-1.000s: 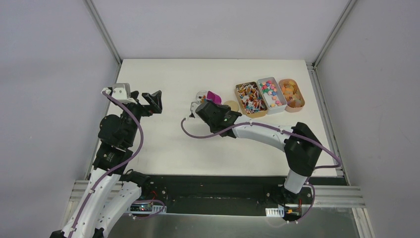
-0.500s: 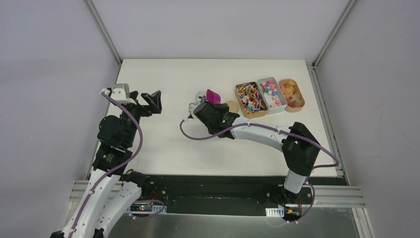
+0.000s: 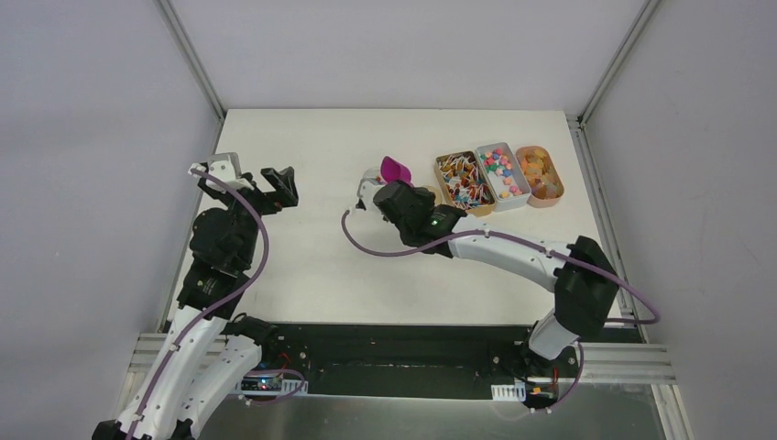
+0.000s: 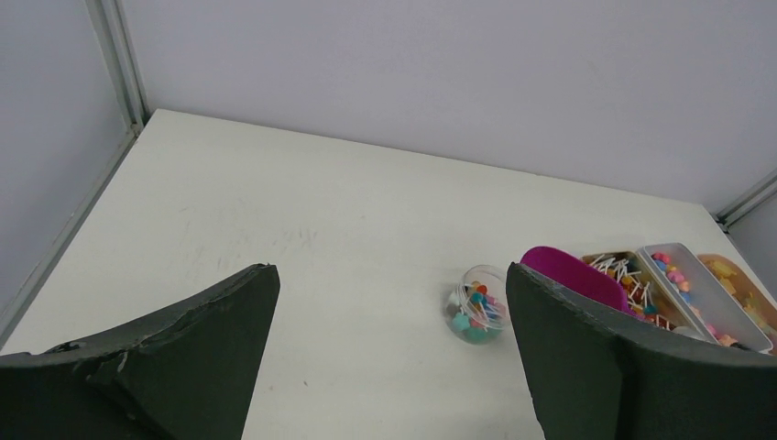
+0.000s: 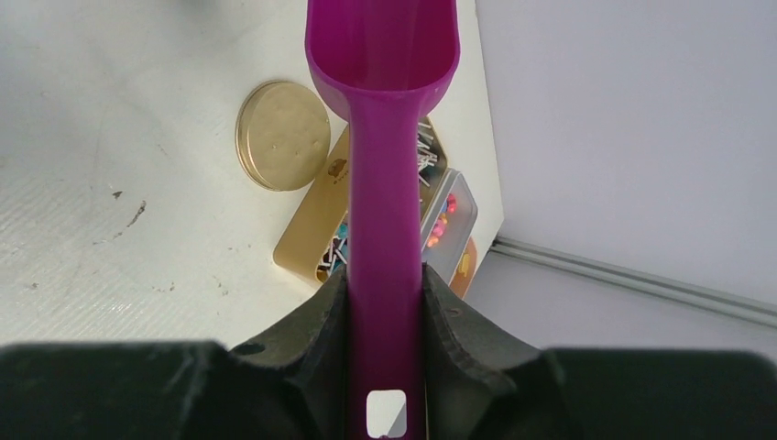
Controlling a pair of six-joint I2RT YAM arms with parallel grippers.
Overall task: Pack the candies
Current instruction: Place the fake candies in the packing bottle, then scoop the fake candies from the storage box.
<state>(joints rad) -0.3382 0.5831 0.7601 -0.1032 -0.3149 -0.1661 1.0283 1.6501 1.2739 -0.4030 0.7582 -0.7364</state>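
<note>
White table (image 3: 302,266) — right gripper (image 5: 385,302) clamps purple scoop (image 5: 380,55), bowl toward far wall (image 3: 394,55).

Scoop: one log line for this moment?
right gripper: shut on scoop | scoop: empty | left gripper: open, holding nothing | jar: candies inside

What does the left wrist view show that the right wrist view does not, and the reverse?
Only the left wrist view shows the small clear jar of candies, framed by the open left claw. Only the right wrist view shows the round gold lid and the right claw shut on the purple scoop. Both show the scoop and the gold tin of sticks.
</note>
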